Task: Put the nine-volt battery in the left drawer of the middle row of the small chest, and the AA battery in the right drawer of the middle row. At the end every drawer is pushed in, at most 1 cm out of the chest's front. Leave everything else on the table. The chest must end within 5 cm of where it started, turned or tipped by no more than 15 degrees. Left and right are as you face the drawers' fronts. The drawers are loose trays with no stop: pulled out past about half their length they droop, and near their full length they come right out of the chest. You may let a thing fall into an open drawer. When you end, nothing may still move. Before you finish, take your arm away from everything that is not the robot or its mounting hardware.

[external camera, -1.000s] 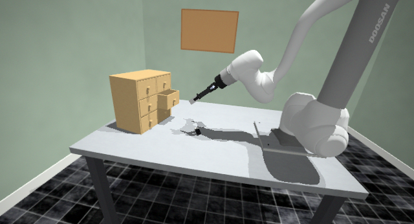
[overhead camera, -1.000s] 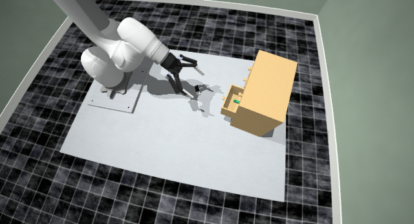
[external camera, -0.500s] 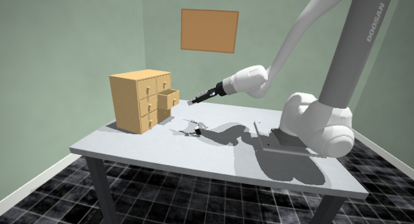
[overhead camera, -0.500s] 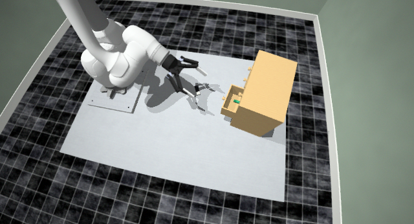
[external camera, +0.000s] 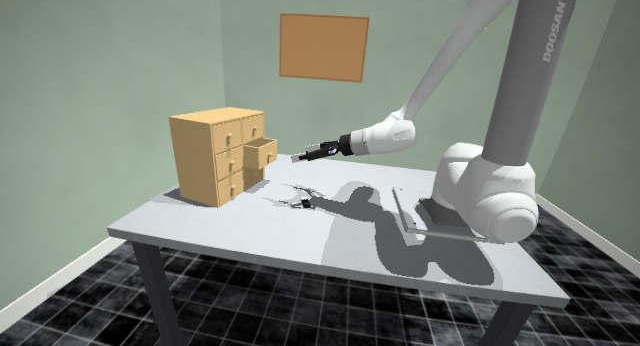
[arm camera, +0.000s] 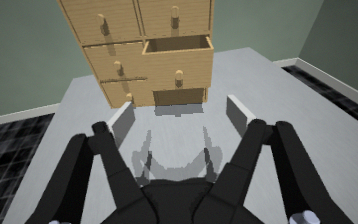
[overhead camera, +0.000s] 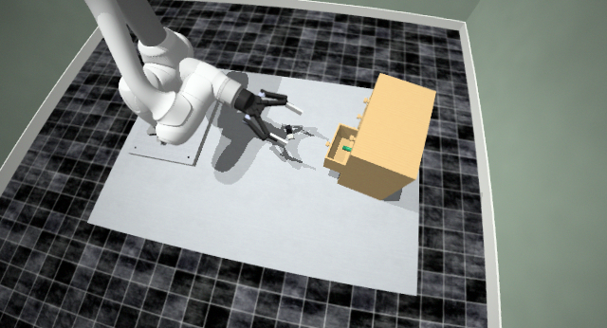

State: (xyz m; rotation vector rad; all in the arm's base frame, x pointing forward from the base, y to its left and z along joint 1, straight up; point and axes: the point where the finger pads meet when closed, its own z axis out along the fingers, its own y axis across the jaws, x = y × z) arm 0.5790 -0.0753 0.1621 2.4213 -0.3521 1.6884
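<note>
Pushing the open drawer (overhead camera: 334, 163) (external camera: 261, 156) (arm camera: 177, 64) shut looks next; the claw (overhead camera: 294, 127) (external camera: 302, 155) (arm camera: 179, 107) hangs before it, fingers wide apart, nothing between them — off-centre or tilted contact could jam the loose tray or shove the chest (overhead camera: 395, 124) (external camera: 197, 158) (arm camera: 92, 55); the green battery (overhead camera: 347, 149) lies inside and could roll; the black-and-white battery (overhead camera: 289, 132) (external camera: 306, 203) is on the table — a low-swinging arm might knock it.
</note>
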